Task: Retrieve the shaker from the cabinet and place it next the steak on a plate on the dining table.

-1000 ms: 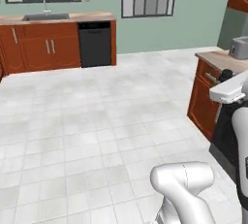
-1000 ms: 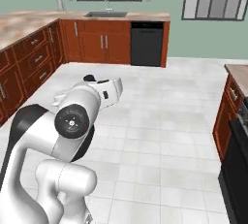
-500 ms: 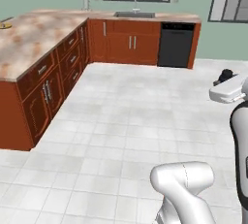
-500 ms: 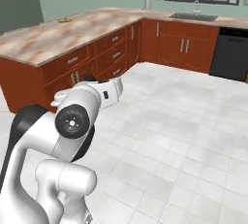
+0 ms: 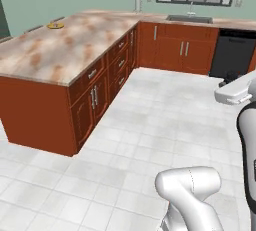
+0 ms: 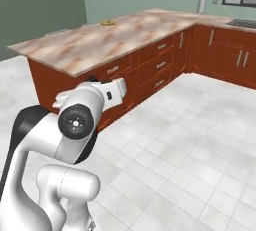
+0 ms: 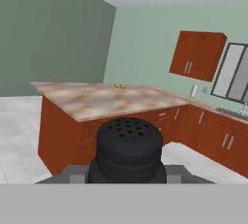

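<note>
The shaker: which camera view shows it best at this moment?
The hand view: the black shaker sits close and centred, its holed top plain, gripped in the hand. The right base view gives just a dark sliver above the hand's white housing; the left base view, a similar dark bit at the right edge.

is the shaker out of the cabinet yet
Yes, out. The shaker sits clamped in the gripper, facing the dining table.

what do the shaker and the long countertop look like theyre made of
Shaker: matte black, probably plastic; dull, no shine, holes in its domed top. Dining table top: polished stone or a laminate copy, going by the beige-and-pink marbling; base looks like reddish-brown wood.
</note>
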Controlling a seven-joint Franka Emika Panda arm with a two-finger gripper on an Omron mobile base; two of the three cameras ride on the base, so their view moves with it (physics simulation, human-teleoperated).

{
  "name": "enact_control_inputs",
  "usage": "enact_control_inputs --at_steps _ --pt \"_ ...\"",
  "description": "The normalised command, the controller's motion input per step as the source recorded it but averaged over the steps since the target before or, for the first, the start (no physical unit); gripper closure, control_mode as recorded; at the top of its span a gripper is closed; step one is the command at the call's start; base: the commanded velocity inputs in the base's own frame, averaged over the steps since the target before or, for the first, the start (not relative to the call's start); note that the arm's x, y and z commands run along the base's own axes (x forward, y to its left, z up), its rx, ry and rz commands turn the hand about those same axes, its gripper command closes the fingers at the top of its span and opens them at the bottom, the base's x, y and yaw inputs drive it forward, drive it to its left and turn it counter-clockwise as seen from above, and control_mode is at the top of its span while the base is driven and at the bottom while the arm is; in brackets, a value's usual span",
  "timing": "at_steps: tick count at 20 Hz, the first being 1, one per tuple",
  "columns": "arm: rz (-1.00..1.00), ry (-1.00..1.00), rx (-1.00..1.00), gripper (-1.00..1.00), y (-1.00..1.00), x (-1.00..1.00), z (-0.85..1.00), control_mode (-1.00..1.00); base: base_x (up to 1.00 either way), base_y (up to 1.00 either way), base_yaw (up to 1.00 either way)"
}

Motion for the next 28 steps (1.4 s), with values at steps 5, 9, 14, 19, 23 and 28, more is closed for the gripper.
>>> enact_control_inputs --at_steps 5,9,14,19,23,28 --pt "0.0 0.0 0.0 1.0 0.0 0.0 0.0 1.0 1.0 0.53 0.28" --pt "0.0 0.0 0.0 1.0 0.0 0.0 0.0 1.0 1.0 0.77 0.25" --pt "0.0 0.0 0.0 1.0 0.0 0.0 0.0 1.0 0.96 1.0 0.24" --pt "0.0 0.0 0.0 1.0 0.0 0.0 0.0 1.0 0.92 1.0 0.19" --pt "0.0 0.0 0.0 1.0 0.0 0.0 0.0 1.0 0.99 1.0 0.16" --pt "0.0 0.0 0.0 1.0 0.0 0.0 0.0 1.0 1.0 1.0 0.07"
